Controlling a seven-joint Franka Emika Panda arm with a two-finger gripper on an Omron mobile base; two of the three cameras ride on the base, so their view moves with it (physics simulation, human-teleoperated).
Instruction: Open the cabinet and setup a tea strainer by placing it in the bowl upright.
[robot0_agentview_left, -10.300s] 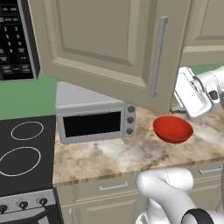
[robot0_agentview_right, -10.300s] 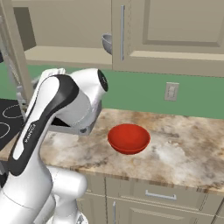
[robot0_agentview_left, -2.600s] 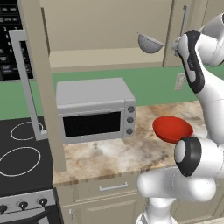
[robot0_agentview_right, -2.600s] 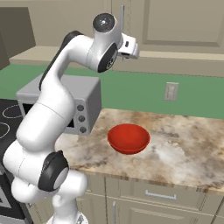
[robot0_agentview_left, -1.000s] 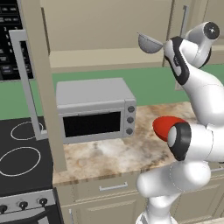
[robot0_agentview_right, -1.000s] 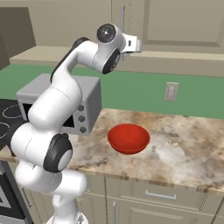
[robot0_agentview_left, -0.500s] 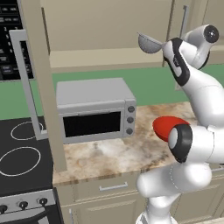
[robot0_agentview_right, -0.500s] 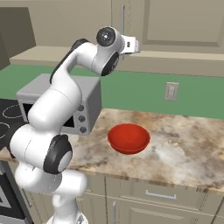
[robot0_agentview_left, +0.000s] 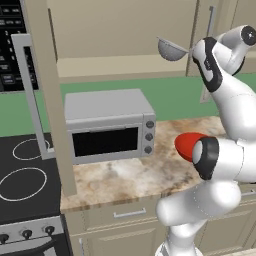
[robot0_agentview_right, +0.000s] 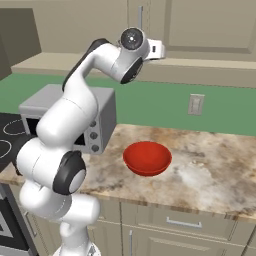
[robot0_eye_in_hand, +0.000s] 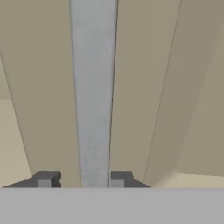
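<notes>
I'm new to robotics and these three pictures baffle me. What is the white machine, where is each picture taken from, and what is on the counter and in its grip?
This is a rendered kitchen. The white machine is a robot arm on a base that can drive, with a two-finger gripper at its end. Two pictures come from cameras on the base, behind the arm to its left and right, so they show one scene from two sides. The third comes from a camera on the hand, where the gripper's dark tips stand either side of a grey strip. On the counter sit a small oven and a red bowl. The cabinet door stands open, and the arm reaches up to the grey strainer on its shelf. Whether the gripper actually pinches it, I cannot tell.
</notes>
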